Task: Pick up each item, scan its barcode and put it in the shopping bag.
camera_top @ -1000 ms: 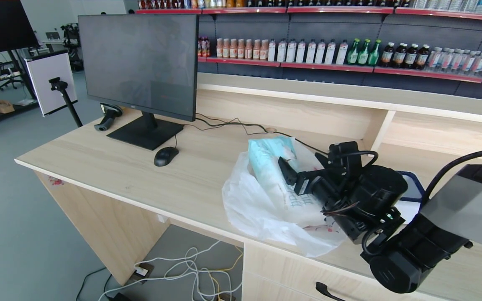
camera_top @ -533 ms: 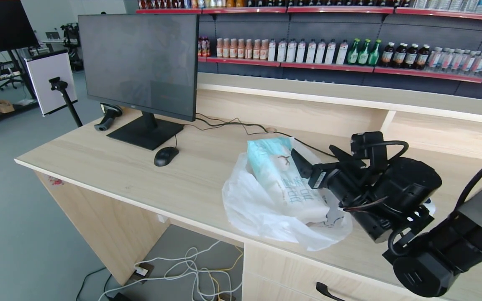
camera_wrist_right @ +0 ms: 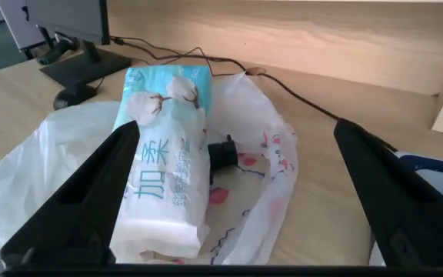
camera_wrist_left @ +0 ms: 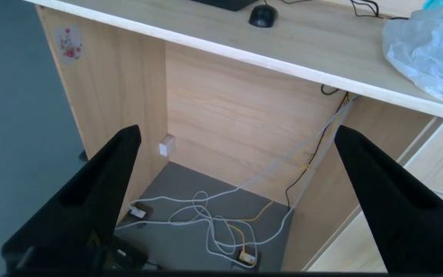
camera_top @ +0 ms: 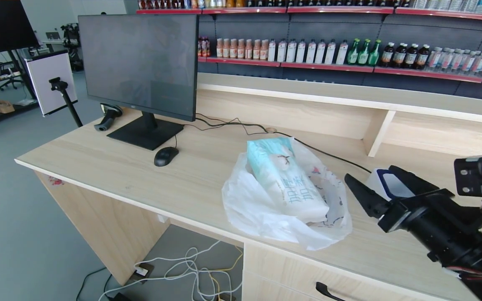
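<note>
The tissue pack (camera_top: 285,179) is found lodged in the white shopping bag (camera_top: 257,213) on the counter (camera_top: 140,167), the right pincer (camera_top: 370,173) and left pincer (camera_wrist_left: 237,135) are noted released and empty, and a blue-and-white item (camera_top: 385,186) beside the bag is judged not yet bagged.

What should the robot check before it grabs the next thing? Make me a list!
1. Tissue pack lies inside the shopping bag: ok.
2. Right pincer is open and holds nothing: ok.
3. Right pincer is clear of the bag: ok.
4. Left pincer is open and holds nothing, low beside the desk: ok.
5. Scanner sits on the desk next to the monitor: ok.
6. The blue and white thing by the right pincer shows its barcode: cannot tell.
</note>
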